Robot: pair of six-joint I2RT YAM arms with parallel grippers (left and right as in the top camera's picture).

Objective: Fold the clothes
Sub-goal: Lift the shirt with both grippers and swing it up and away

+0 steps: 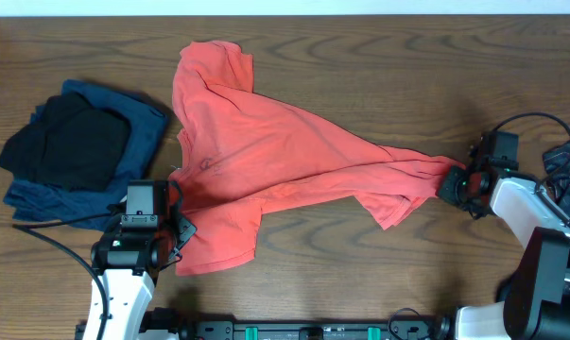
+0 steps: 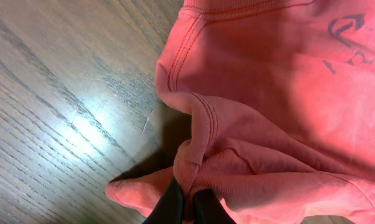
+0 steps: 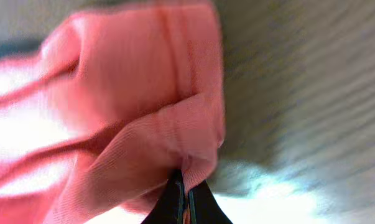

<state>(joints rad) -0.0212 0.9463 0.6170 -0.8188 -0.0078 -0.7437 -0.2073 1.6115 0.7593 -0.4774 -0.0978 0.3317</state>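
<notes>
A coral-red T-shirt [image 1: 266, 151] lies crumpled across the middle of the wooden table, stretched out to the right. My left gripper [image 1: 176, 219] is shut on a bunched edge of the shirt at its lower left; the left wrist view shows the fingers [image 2: 187, 208] pinching a fold of the shirt [image 2: 268, 124], with dark print on the cloth at top right. My right gripper [image 1: 452, 181] is shut on the shirt's far right end; the right wrist view shows the fingers [image 3: 186, 202] pinching its seamed edge [image 3: 143, 112].
A pile of dark clothes [image 1: 77, 151], a black piece on navy ones, lies at the left of the table beside the shirt. Dark clothes [image 1: 563, 156] lie at the right edge. Bare wood [image 1: 379, 76] shows behind and to the right.
</notes>
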